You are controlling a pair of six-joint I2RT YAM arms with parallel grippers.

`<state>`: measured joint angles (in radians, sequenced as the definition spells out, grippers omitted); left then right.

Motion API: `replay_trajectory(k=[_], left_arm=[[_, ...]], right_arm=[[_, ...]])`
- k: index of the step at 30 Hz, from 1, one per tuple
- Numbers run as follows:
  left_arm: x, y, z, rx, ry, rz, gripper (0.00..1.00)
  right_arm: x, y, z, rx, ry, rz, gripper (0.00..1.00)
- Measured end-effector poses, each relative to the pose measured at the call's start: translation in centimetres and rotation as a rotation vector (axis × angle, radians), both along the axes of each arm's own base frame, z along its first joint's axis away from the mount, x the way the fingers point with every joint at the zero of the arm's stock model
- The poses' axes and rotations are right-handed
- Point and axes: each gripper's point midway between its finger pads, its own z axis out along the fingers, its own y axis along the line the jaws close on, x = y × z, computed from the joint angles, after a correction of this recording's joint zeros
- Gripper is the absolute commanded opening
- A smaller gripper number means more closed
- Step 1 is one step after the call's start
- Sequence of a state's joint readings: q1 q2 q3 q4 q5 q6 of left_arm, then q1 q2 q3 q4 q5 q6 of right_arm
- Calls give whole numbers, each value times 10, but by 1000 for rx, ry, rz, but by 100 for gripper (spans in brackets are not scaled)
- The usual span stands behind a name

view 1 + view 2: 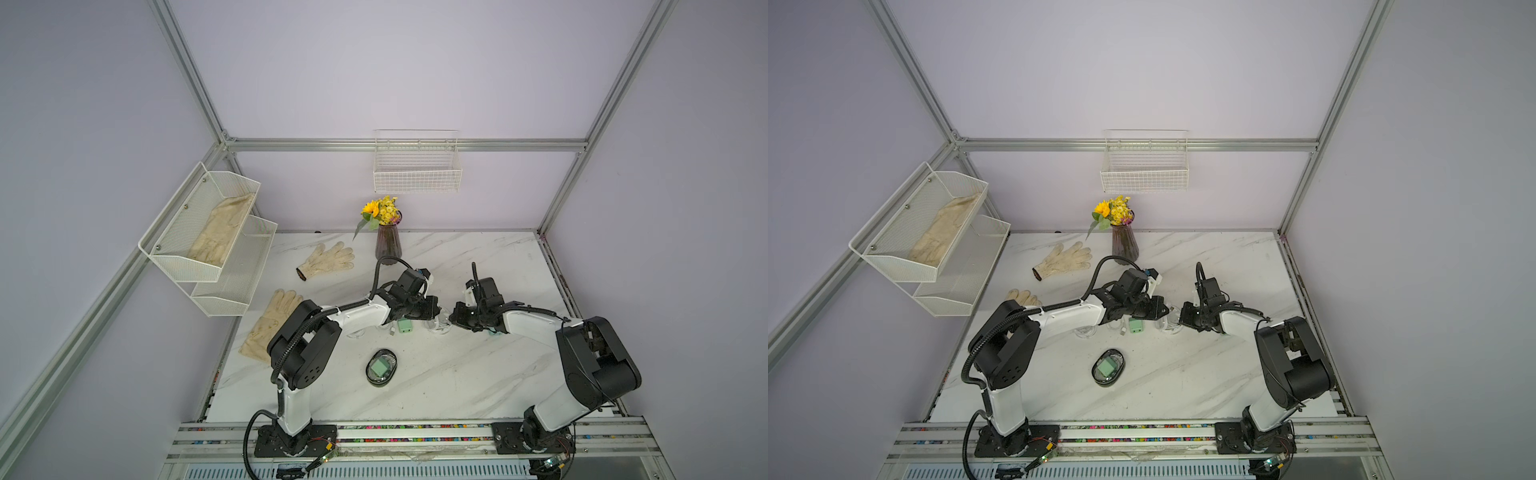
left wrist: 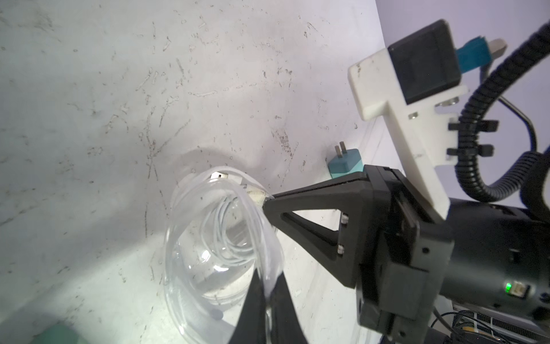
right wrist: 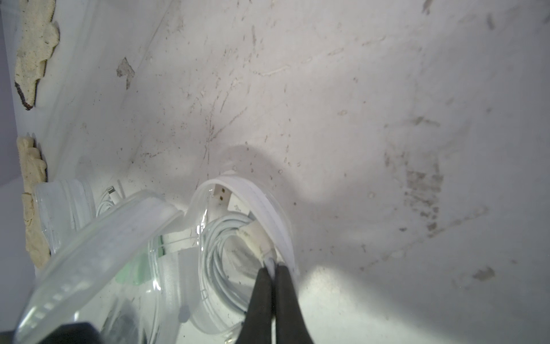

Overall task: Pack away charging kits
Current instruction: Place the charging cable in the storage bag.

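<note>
My left fingers [image 2: 268, 281] are pinched shut on the clear lid [image 3: 113, 235], holding it tilted up. My right fingers [image 3: 273, 269] are closed on the end of the white cable [image 3: 220, 238], which lies coiled inside the clear case [image 2: 175, 238] on the counter [image 2: 119, 119]. I judge that end should go below the rim before I release it, so the lid seats flat.

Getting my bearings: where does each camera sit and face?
Top views: high over the base end, looking down at the table; left arm and right arm show.
Left wrist: on the left arm, facing the case and cable; left jaws and right jaws show.
Right wrist: on the right arm, facing the same case; right jaws show.
Shared: both wrist views see case and cable.
</note>
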<state>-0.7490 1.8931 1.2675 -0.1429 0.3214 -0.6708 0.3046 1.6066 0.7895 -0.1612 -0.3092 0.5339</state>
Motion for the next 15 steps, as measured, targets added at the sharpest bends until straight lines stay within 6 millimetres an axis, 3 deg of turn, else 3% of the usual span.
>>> replay_trajectory(k=[15], left_arm=[[-1, 1, -2, 12, -1, 7, 0]], right_arm=[[4, 11, 22, 76, -33, 14, 0]])
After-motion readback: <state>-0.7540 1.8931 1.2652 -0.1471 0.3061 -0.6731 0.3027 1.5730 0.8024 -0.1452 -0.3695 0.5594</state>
